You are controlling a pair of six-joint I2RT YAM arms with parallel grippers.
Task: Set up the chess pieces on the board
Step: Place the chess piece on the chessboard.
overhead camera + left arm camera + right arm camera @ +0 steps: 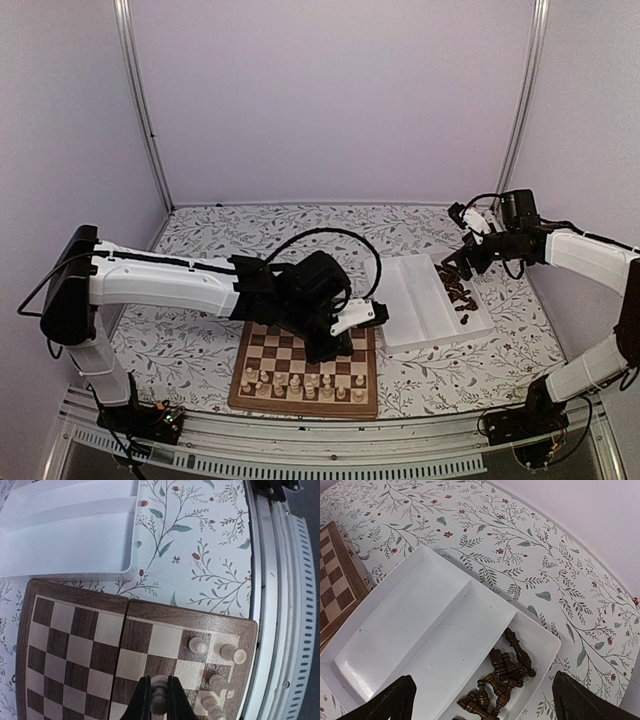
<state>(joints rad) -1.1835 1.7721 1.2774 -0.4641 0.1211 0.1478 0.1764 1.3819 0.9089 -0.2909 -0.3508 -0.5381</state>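
Note:
The board (262,352) lies at the near middle of the table, with several pale cream chess pieces (300,384) standing in its two nearest rows. My left gripper (159,700) hangs over the board's right part (75,640), shut on a pale cream piece (159,694) held just above a square. Other pale pieces (198,644) stand at that corner. My right gripper (487,700) is open above the tray's right compartment, where a heap of dark brown pieces (506,672) lies on its side. In the top view this gripper (470,255) hovers over those dark pieces (456,290).
The white three-compartment tray (415,300) sits right of the board; its left compartment (415,625) holds nothing. A board corner (332,587) shows at the left of the right wrist view. The metal table rail (280,605) runs close to the board's near edge.

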